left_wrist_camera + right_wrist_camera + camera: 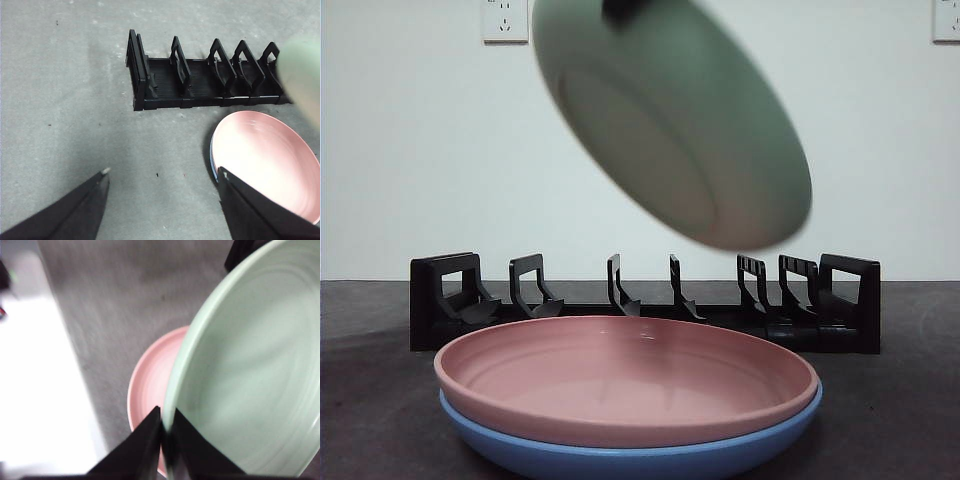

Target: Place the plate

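Black plastic forms the dish rack [645, 310], which runs across the middle of the front view from left of centre to right of centre, its upright dividers standing on the dark grey table [370, 400]. Two white wall sockets sit at the upper left [505, 20] and upper right [946, 20] corners of that view. At lower centre a pink plate [620, 385] rests nested inside a blue plate [620, 460], both lying flat on the table just in front of the rack. Above them, from top centre toward the upper right, a green plate [670, 120] hangs tilted in the air, its underside facing the camera, blurred, clear of the rack and of the stacked plates. The right gripper [167, 432] grips this green plate by its rim, one jaw on each face, closed tight on the edge; in the front view only a dark tip shows at the plate's top edge. In the left wrist view the left gripper [162, 180] hovers over bare table near the rack's end and beside the pink plate, jaws spread wide apart with nothing between them. The green plate appears at the right edge of that view as a pale blur.
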